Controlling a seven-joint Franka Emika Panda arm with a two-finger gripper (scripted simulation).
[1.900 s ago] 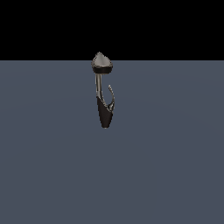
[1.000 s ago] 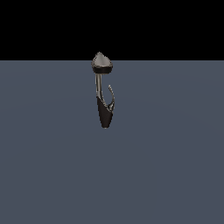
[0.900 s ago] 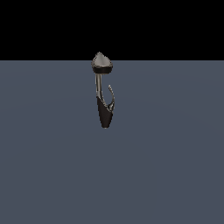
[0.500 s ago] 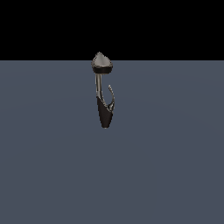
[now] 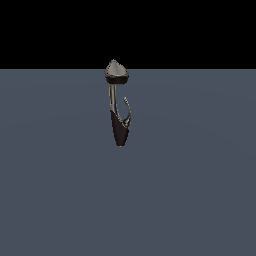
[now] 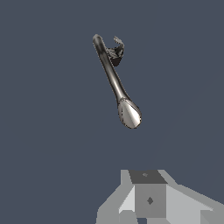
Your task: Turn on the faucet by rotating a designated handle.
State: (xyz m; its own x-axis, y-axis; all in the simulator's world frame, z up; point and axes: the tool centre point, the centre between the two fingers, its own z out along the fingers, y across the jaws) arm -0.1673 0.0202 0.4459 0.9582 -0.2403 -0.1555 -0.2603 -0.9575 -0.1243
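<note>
Approach step: faucet untouched on the flat slate-grey surface (image 5: 60, 190).

The dark metallic faucet (image 5: 119, 107), black tapered base and teardrop grey head, stands mid-surface. The grey blocky pincer (image 6: 148, 199) hangs well apart; its opening cannot be told. Next: reach the thin curved grey handle (image 5: 128, 111) and push it round.

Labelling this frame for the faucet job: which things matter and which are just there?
Job:
- faucet, upright in the exterior view
- handle, thin curved lever off the faucet's dark base, on the exterior view's right
- gripper, partly seen in the wrist view, apart from the faucet; jaws not visible

Just there:
- floor, plain grey-blue
</note>
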